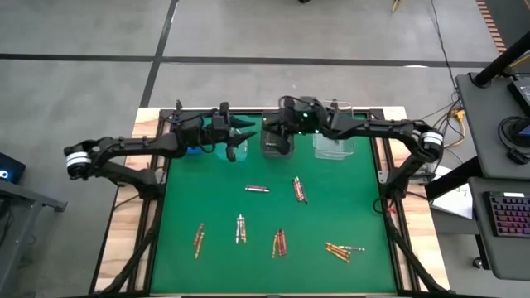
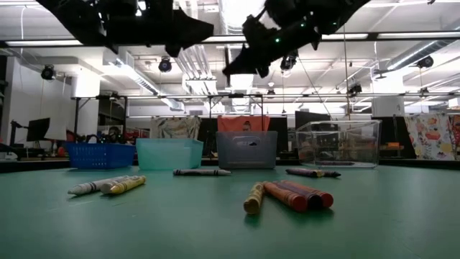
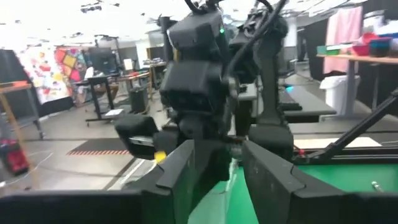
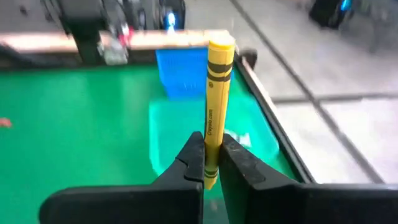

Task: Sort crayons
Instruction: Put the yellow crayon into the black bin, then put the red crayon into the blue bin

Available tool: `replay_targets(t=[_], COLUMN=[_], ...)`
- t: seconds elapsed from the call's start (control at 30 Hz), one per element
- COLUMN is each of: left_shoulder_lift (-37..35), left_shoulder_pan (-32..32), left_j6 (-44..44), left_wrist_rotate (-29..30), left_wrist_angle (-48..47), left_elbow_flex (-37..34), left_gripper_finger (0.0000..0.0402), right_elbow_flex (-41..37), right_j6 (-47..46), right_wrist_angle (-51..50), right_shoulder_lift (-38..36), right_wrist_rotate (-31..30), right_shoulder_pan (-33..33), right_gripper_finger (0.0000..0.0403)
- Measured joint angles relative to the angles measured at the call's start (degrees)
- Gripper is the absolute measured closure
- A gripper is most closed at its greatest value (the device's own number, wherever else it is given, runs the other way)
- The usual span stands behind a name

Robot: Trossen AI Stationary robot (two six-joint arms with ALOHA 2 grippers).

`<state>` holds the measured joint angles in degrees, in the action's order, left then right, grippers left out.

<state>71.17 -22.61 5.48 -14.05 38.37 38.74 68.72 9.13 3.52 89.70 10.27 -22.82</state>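
My right gripper (image 4: 211, 163) is shut on a yellow crayon (image 4: 216, 93), high above the grey bin (image 4: 186, 134) at the table's far edge. My left gripper (image 3: 219, 180) faces it from the left, close by, open and with nothing between its fingers. The high view shows both grippers nearly tip to tip, the left gripper (image 1: 245, 132) and the right gripper (image 1: 267, 130). In the left wrist view a yellow bit of the crayon (image 3: 159, 155) shows by the right gripper. Several other crayons lie flat on the green mat, among them a grey crayon (image 1: 257, 189) and a red crayon (image 1: 299, 190). My right gripper pinches the yellow crayon between its two fingers near one end (image 4: 210, 155). That end's tip pokes back just behind the pads. The crayon runs along the fingers and sticks out well past the fingertips, toward the table's left. It is lifted clear, above the bins.
Four bins stand in a row along the far edge: a blue bin (image 2: 99, 155), the teal bin (image 2: 169, 153), a grey bin (image 2: 246, 149) and a clear bin (image 2: 338, 144). More crayon clusters lie nearer on the mat (image 1: 199, 238), (image 1: 279, 242), (image 1: 344, 248).
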Motion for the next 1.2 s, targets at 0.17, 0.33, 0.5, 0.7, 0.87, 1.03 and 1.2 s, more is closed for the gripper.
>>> replay_targets(t=[0.17,0.33,0.5,0.7,0.87,1.03,1.2], left_shoulder_lift=[-5.6,-10.1,-12.5,-13.9,-14.0,-13.0,-12.3], left_shoulder_pan=[-1.6,-1.7,-1.7,-1.7,-1.7,-1.7,-1.7], left_j6=[0.0,0.5,1.7,2.6,2.9,3.0,2.9], left_wrist_rotate=[4.3,12.8,13.5,13.5,13.5,13.5,13.5], left_wrist_angle=[-7.6,-13.7,-16.8,-17.5,-18.0,-18.1,-18.9], left_elbow_flex=[0.0,0.0,0.0,0.0,0.0,0.0,0.0], left_gripper_finger=[0.0279,0.0278,0.0278,0.0278,0.0278,0.0278,0.0278], right_elbow_flex=[6.3,12.6,19.1,25.2,28.5,29.6,30.5], right_j6=[2.3,4.3,6.0,8.6,9.5,8.9,8.2], right_wrist_angle=[-11.4,-22.0,-30.2,-40.6,-46.6,-46.7,-46.6], right_shoulder_lift=[5.2,11.9,18.2,23.9,26.2,26.3,26.3], right_wrist_rotate=[0.0,-0.1,-0.1,-5.5,-6.5,-6.9,-6.9], right_shoulder_pan=[-3.2,-6.5,-8.8,-9.3,-9.2,-9.2,-9.2], right_gripper_finger=[0.0389,0.0389,0.039,0.039,0.039,0.0371,0.0305])
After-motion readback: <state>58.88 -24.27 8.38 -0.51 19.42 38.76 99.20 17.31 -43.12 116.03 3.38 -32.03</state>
